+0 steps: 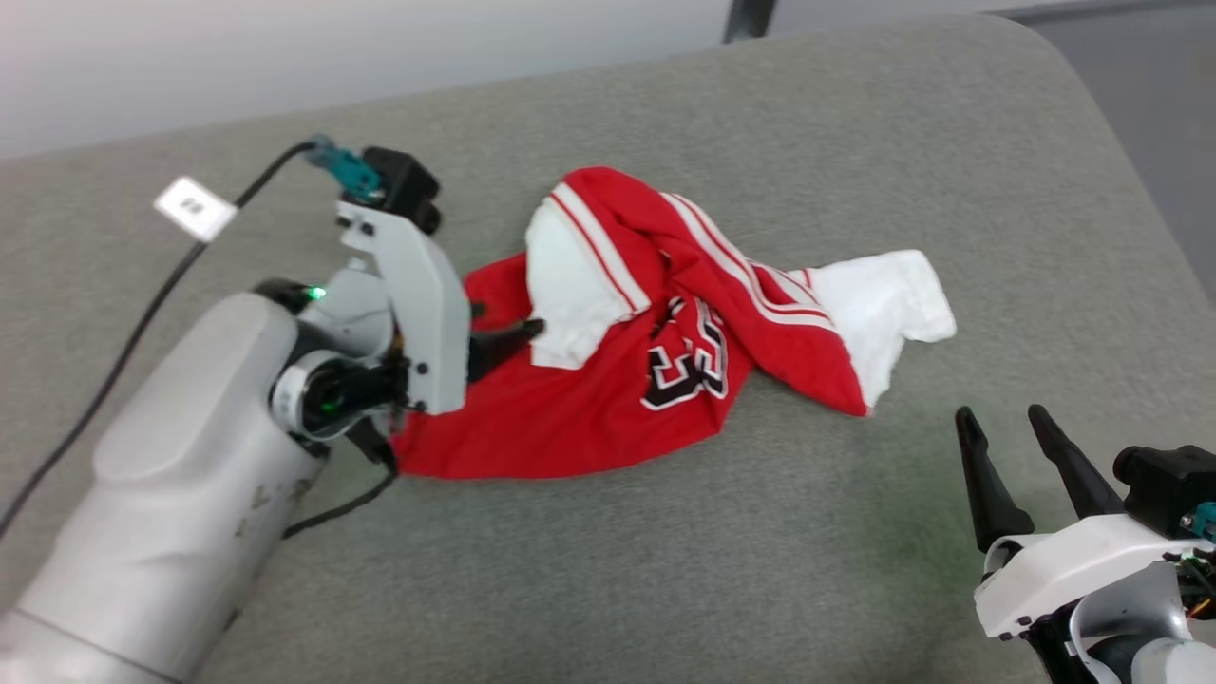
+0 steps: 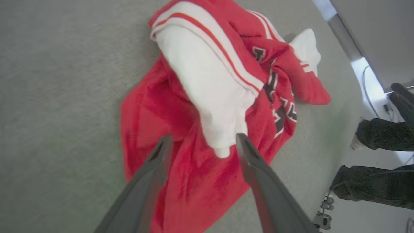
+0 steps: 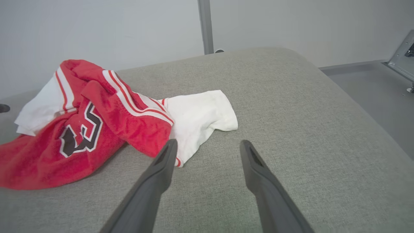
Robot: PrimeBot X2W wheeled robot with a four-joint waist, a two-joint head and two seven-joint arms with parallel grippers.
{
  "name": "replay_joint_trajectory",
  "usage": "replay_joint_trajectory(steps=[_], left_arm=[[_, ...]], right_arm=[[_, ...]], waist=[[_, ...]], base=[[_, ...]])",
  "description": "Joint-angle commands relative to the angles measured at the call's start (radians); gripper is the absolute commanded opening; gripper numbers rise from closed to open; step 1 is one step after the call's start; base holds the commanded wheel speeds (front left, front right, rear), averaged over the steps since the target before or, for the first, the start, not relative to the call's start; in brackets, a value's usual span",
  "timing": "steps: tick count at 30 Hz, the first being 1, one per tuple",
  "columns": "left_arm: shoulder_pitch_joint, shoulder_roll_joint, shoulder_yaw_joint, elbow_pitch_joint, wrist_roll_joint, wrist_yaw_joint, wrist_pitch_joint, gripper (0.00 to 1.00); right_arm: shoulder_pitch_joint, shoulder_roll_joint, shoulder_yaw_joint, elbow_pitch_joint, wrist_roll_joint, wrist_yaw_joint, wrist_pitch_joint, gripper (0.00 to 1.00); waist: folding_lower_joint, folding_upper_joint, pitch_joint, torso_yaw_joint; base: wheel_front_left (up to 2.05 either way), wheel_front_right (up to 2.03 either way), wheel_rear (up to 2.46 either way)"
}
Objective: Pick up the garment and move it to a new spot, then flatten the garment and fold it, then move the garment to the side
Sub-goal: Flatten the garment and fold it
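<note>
Left tool [image 2: 203,137] spread wide over the garment [image 1: 570,408]; right tool [image 3: 208,142] wide, near it.

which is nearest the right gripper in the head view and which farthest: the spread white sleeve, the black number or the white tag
1. spread white sleeve, at the garment's right end, just up and left of the right gripper
2. black number, on the red chest, mid-garment
3. white tag, far left on the left arm's cable
</note>
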Motion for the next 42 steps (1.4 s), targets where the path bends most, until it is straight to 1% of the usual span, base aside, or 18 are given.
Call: replay_joint_trajectory(steps=[1, 4, 6, 9, 10, 11, 12, 15, 20, 24, 26, 28, 32, 34, 36, 38, 40, 42], left_arm=[[-0.017, -0.014, -0.006, 0.013, -0.041, 0.000, 0.034, 1.00], [-0.032, -0.017, -0.020, 0.018, -0.086, 0.000, 0.082, 1.00], [-0.041, -0.013, -0.030, 0.024, -0.082, 0.000, 0.075, 1.00], [-0.044, -0.022, -0.039, 0.035, -0.091, 0.000, 0.055, 1.00], [-0.042, -0.025, -0.043, 0.041, -0.097, 0.000, 0.053, 0.63], [-0.041, -0.030, -0.047, 0.044, -0.106, 0.000, 0.053, 0.09], [-0.040, -0.034, -0.044, 0.046, -0.118, 0.000, 0.046, 0.00], [-0.039, -0.042, -0.034, 0.053, -0.146, 0.000, 0.024, 0.00], [-0.052, -0.025, -0.013, 0.051, -0.178, 0.000, -0.027, 0.00], [-0.066, 0.036, 0.027, 0.030, -0.220, 0.000, -0.023, 0.00], [-0.075, 0.080, 0.056, 0.024, -0.237, 0.008, -0.010, 0.00], [-0.082, 0.123, 0.079, 0.016, -0.255, 0.027, 0.015, 0.00], [-0.083, 0.221, 0.107, -0.006, -0.276, 0.089, 0.093, 0.00], [-0.071, 0.265, 0.103, -0.022, -0.264, 0.109, 0.124, 0.00], [-0.048, 0.302, 0.087, -0.027, -0.227, 0.124, 0.115, 0.00], [-0.019, 0.320, 0.071, -0.012, -0.188, 0.132, 0.083, 0.00], [0.009, 0.333, 0.050, 0.014, -0.145, 0.126, 0.042, 0.00], [0.025, 0.326, 0.043, 0.036, -0.139, 0.127, 0.030, 0.00]], right_arm=[[-0.010, 0.003, 0.005, 0.006, 0.012, -0.001, -0.010, 1.00], [-0.017, 0.003, 0.013, 0.013, 0.019, -0.001, -0.017, 1.00], [-0.021, 0.003, 0.019, 0.018, 0.020, -0.001, -0.022, 1.00], [-0.023, 0.003, 0.026, 0.027, 0.029, -0.001, -0.032, 1.00], [-0.024, 0.003, 0.026, 0.032, 0.033, -0.001, -0.036, 1.00], [-0.026, 0.003, 0.024, 0.034, 0.033, -0.001, -0.039, 1.00], [-0.027, 0.003, 0.023, 0.037, 0.033, -0.001, -0.040, 1.00], [-0.031, 0.002, 0.010, 0.044, 0.029, -0.001, -0.046, 1.00], [-0.018, 0.002, -0.011, 0.049, 0.025, -0.001, -0.042, 1.00], [0.002, 0.002, -0.020, 0.044, 0.021, -0.001, -0.032, 1.00], [0.007, 0.002, -0.024, 0.041, 0.017, -0.001, -0.025, 1.00], [0.007, 0.002, -0.027, 0.036, 0.015, -0.001, -0.021, 1.00], [0.003, 0.002, -0.022, 0.025, 0.009, -0.001, -0.005, 1.00], [-0.005, 0.002, -0.021, 0.018, 0.007, -0.001, 0.002, 1.00], [-0.011, 0.002, -0.022, 0.010, 0.005, -0.001, 0.006, 1.00], [-0.017, 0.002, -0.021, 0.006, 0.003, -0.001, 0.011, 1.00], [-0.019, 0.002, -0.017, 0.004, 0.005, -0.001, 0.014, 1.00], [-0.019, 0.002, -0.017, 0.002, 0.007, -0.001, 0.018, 1.00]], waist=[[0.0000, 0.0000, 0.014, -0.031], [0.0000, 0.0000, 0.020, -0.040], [0.0000, 0.0000, 0.026, -0.045], [0.0000, 0.0000, 0.033, -0.049], [0.0000, 0.0000, 0.035, -0.048], [0.0000, 0.0000, 0.036, -0.045], [0.0000, 0.0000, 0.038, -0.042], [0.0000, 0.0000, 0.034, -0.026], [0.0000, 0.0000, 0.010, 0.022], [0.0000, 0.0000, -0.011, 0.070], [0.0000, 0.0000, -0.018, 0.092], [0.0000, 0.0000, -0.022, 0.113], [0.0000, 0.0000, -0.021, 0.138], [0.0000, 0.0000, -0.015, 0.143], [0.0000, 0.0000, -0.005, 0.145], [0.0000, 0.0000, 0.005, 0.144], [0.0000, 0.0000, 0.014, 0.141], [0.0000, 0.0000, 0.016, 0.139]], base=[[0.00, 0.00, 0.00], [0.00, 0.00, 0.00], [0.00, 0.00, 0.00], [0.00, 0.00, 0.00], [0.00, 0.00, 0.00], [0.00, 0.00, 0.00], [0.00, 0.00, 0.00], [0.00, 0.00, 0.00], [0.00, 0.00, 0.00], [0.00, 0.00, 0.00], [0.00, 0.00, 0.00], [0.00, 0.00, 0.00], [0.00, 0.00, 0.00], [0.00, 0.00, 0.00], [0.00, 0.00, 0.00], [0.00, 0.00, 0.00], [0.00, 0.00, 0.00], [0.00, 0.00, 0.00]])
